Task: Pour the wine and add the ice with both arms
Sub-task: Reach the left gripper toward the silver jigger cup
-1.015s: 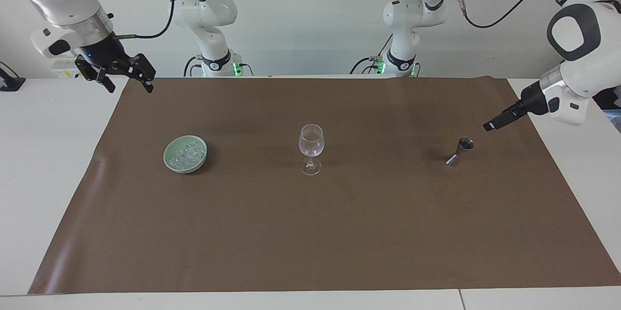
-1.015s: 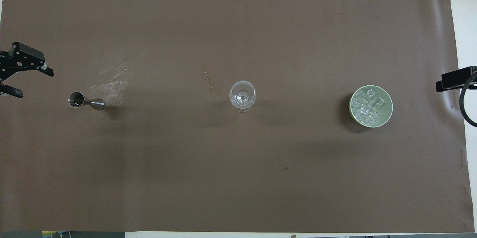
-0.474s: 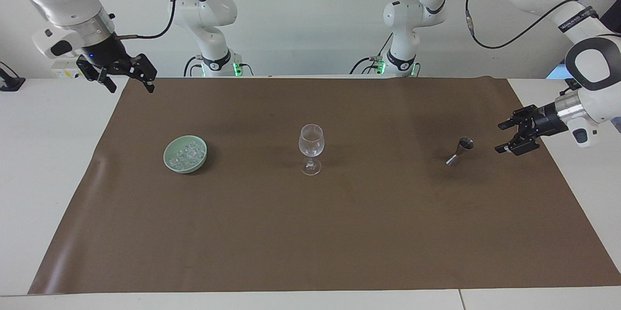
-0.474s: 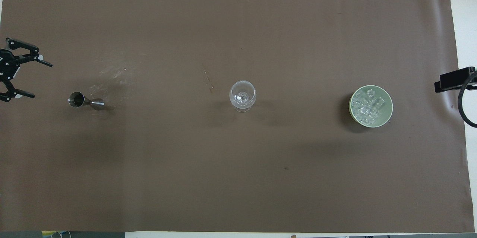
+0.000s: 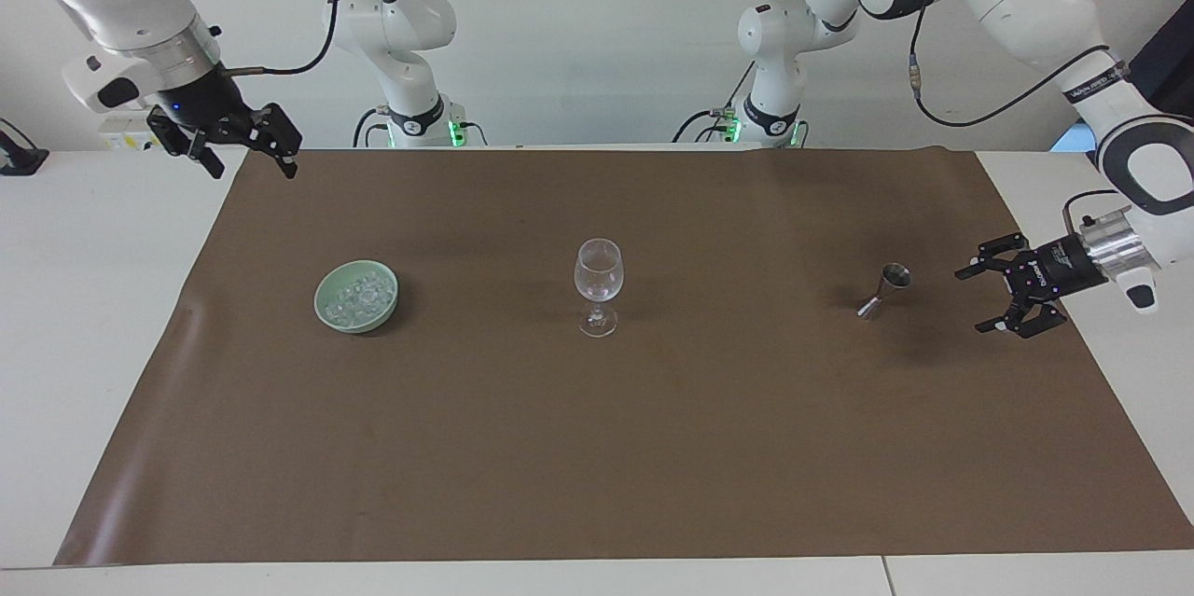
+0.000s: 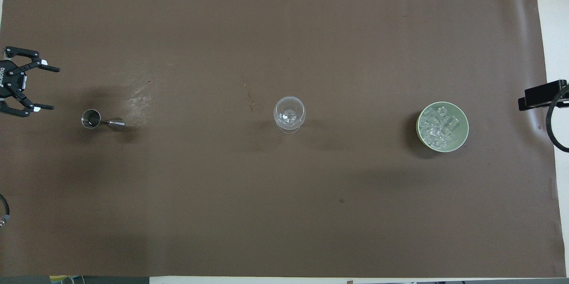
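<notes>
Ice (image 6: 438, 129) (small clear lumps) fills a pale green bowl (image 5: 327, 313) toward the right arm's end of the brown mat (image 5: 597, 447). Only the facing view shows the right gripper (image 5: 250, 158), jaws apart, over the mat's corner. The left gripper (image 5: 991, 299), jaws spread, hangs beside the steel jigger (image 5: 883, 290); a wine glass (image 5: 597, 284) stands mid-mat.

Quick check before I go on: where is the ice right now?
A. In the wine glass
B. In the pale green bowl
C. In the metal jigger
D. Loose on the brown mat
B. The ice lies heaped in the pale green bowl, toward the right arm's end of the table; the wine glass shows no lumps.
</notes>
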`<action>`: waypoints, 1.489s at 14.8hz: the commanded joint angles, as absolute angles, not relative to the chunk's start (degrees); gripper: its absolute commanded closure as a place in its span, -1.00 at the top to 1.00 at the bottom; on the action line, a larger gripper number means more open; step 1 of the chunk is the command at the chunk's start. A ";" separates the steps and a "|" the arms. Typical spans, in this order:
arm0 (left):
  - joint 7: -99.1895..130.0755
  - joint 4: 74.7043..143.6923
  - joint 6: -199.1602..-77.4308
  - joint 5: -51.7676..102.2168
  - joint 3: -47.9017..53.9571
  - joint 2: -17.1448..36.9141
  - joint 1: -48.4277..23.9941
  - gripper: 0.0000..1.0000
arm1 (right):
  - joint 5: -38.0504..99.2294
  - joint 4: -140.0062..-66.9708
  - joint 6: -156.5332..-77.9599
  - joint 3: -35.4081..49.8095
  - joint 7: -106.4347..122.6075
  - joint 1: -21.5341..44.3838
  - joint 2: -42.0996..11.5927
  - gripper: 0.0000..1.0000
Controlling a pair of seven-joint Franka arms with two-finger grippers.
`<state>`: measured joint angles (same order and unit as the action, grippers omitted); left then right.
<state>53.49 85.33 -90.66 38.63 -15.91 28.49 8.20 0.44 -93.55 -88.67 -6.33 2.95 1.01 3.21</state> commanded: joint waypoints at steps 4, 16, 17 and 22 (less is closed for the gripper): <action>54.58 106.84 -98.70 43.23 -16.08 18.30 9.13 1.00 | 0.70 -94.22 -88.07 -5.89 3.78 0.18 3.78 1.00; 44.65 134.81 -111.00 69.24 -15.56 6.86 11.69 1.00 | 0.70 -94.22 -88.15 -5.89 3.78 0.18 3.78 1.00; 43.17 136.13 -111.70 71.61 -15.56 6.42 11.17 1.00 | 0.70 -94.22 -88.07 -5.89 3.78 0.18 3.78 1.00; 39.02 139.57 -118.11 81.90 -15.21 5.98 7.65 1.00 | 0.70 -94.22 -88.07 -5.89 3.78 0.18 3.78 1.00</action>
<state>39.92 137.48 -114.54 78.38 -15.21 7.81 9.70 0.44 -93.56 -88.65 -6.33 2.95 1.01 3.21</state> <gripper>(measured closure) 0.000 0.000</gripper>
